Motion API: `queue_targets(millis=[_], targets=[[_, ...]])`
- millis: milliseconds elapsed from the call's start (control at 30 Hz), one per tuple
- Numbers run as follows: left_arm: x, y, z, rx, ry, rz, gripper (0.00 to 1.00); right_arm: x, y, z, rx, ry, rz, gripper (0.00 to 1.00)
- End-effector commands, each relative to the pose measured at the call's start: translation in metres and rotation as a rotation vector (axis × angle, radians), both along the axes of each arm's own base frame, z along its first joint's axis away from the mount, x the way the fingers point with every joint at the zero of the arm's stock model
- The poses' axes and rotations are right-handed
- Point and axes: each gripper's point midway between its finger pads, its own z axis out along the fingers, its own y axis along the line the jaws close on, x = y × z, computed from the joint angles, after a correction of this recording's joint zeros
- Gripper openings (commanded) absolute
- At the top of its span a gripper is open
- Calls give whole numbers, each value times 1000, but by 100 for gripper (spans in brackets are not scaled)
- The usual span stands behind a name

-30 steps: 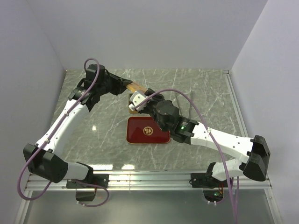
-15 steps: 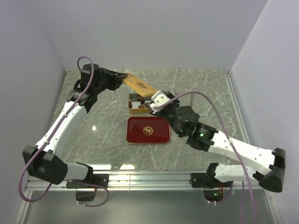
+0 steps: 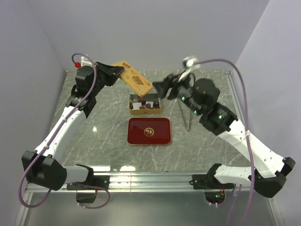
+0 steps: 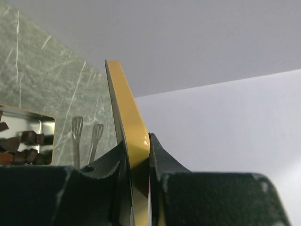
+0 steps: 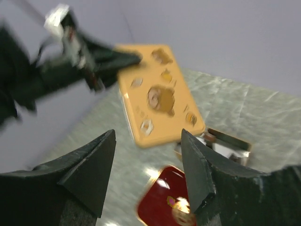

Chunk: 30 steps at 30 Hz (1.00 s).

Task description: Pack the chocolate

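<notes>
Several dark brown chocolate pieces (image 3: 149, 105) lie in an open gold tin (image 3: 136, 111) at the middle of the table. My left gripper (image 3: 116, 73) is shut on the edge of the tin's yellow lid (image 3: 135, 79) and holds it tilted in the air behind the tin. The left wrist view shows the lid (image 4: 126, 108) edge-on between my fingers, with the chocolates (image 4: 29, 138) at lower left. My right gripper (image 3: 159, 88) is open and empty, raised right of the tin. In the right wrist view the right gripper (image 5: 148, 136) faces the lid (image 5: 157, 96).
A red tray (image 3: 157, 137) with a gold emblem lies just in front of the tin; it also shows in the right wrist view (image 5: 162, 207). Metal tongs (image 3: 187, 113) lie on the marble right of the tin. White walls close in the back and sides.
My right arm has pulled up and back to the right, away from the tin. My left gripper has lifted the lid higher, off the tin and toward the back.
</notes>
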Motion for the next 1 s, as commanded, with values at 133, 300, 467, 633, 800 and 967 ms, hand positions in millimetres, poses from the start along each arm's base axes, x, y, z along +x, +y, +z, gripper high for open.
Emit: queue_targets(millis=[133, 300, 467, 633, 800, 967], targets=[[-22, 13, 77, 40, -340, 33, 0, 10, 5, 41, 614, 495, 211, 62], [-25, 9, 95, 6, -423, 18, 0, 10, 29, 35, 876, 738, 396, 56], [-29, 8, 104, 0, -467, 19, 0, 17, 33, 25, 884, 801, 370, 57], [-31, 4, 109, -28, -491, 10, 0, 21, 37, 4, 890, 863, 357, 57], [-35, -1, 112, -43, -499, 7, 0, 24, 37, -12, 853, 866, 318, 57], [-37, -3, 116, -44, -502, 13, 0, 27, 32, -31, 786, 875, 233, 56]])
